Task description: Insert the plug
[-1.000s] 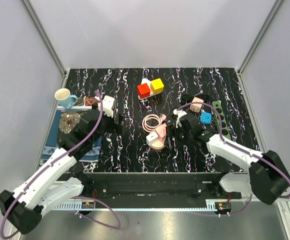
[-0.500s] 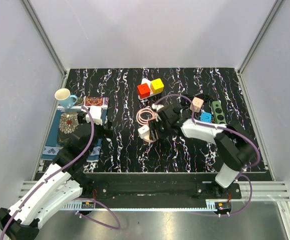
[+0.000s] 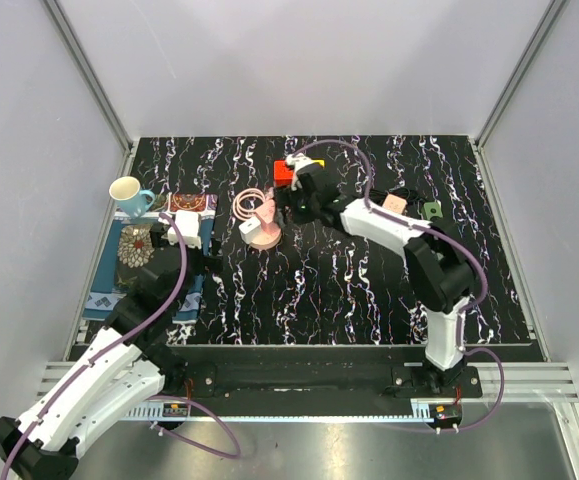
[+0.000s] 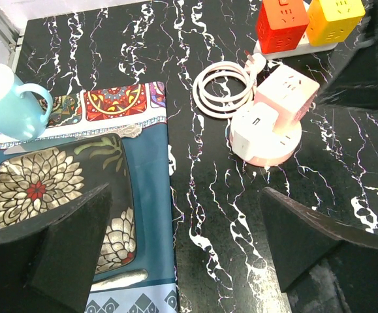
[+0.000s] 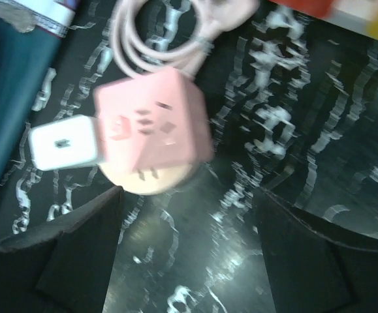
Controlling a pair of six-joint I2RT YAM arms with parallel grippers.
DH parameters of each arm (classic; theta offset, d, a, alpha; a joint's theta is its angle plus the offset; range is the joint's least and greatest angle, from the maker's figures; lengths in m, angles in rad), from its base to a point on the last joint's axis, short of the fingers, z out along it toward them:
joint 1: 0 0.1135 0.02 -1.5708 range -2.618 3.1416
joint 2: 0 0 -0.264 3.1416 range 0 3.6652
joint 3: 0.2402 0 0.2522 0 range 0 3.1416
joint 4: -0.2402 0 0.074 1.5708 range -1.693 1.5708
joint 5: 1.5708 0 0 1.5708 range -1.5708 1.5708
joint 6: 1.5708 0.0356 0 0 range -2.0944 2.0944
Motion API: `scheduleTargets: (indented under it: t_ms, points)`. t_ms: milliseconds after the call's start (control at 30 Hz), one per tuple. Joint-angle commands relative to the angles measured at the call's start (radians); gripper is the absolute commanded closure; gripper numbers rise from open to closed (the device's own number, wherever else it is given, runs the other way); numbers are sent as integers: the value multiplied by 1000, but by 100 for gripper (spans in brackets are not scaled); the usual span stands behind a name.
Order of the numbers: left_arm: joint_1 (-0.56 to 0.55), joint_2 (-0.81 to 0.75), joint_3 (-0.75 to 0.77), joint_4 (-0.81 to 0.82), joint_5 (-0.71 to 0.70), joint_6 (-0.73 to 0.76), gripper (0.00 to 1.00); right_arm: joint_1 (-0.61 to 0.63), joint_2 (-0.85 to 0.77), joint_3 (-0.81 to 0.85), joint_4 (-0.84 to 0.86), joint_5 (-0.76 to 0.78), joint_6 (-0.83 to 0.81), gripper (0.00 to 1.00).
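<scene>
A pink socket cube [image 3: 264, 232] on a round pink base has a white plug [image 3: 248, 227] seated in its left side. Its pink cable coil [image 3: 251, 204] lies just behind it. The cube also shows in the left wrist view [image 4: 277, 104] and, blurred, in the right wrist view [image 5: 153, 124], with the white plug [image 5: 64, 145] on its left. My right gripper [image 3: 285, 211] is open and empty just right of the cube, apart from it [image 5: 189, 254]. My left gripper [image 3: 202, 246] is open and empty [image 4: 189, 261], left of the cube and near the cloth edge.
Red [image 3: 285, 173] and yellow [image 3: 319, 163] socket cubes sit behind my right wrist. A teal mug [image 3: 129, 192], a patterned plate [image 3: 137, 245] and a spoon [image 4: 110, 280] rest on a blue cloth at the left. A small pink cube [image 3: 395, 203] and a green strip [image 3: 432, 210] are at the right.
My right arm swung left and toward the back, and the pink cube with its plug and coil moved that way with it. My left arm drew back to the left.
</scene>
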Motion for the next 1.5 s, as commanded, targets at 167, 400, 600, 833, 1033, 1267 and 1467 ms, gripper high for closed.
scheduleTargets:
  t_ms: [167,400,600,833,1033,1267,1467]
  points:
    - [8,22,36,37,12,13,1,-320,-353,-226,-159,142,-45,5]
    - [17,26,45,36,61,3,1,-660,-426,-277,-305,173,39,0]
    - [34,6,45,36,95,-13,1,-871,-391,-337,-311,26,208,0]
    - [66,-27,39,48,155,-34,1,-981,-357,-386,-299,25,135,0]
    - [97,-59,30,60,204,-54,1,-981,-328,-423,-302,-74,110,0]
    - [98,-92,24,62,224,-60,1,-980,-306,-464,-353,-74,90,3]
    - [97,-112,16,65,259,-70,1,-975,-337,-507,-379,-67,72,13]
